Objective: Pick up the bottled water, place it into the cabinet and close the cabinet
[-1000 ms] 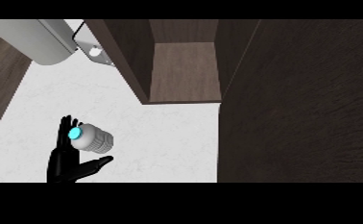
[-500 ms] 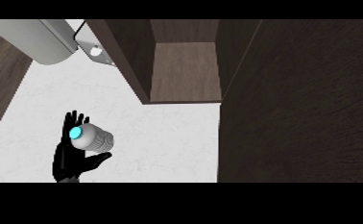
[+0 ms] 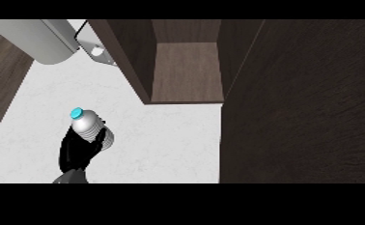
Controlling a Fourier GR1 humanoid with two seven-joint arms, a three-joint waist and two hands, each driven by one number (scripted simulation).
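My left hand is curled round the bottle, blue cap up, over the white counter, down and left of the open cabinet. To carry it well, I judge I should hold it upright, then swing it right and forward onto the shelf, clear of the cabinet's near side wall. Half a second ago my fingers lay more spread beneath it; now the bottle sits nearer the cabinet.

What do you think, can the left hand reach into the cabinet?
Probably yes. The left hand, fingers curled round the bottle, has nothing standing on the counter between it and the open cabinet.
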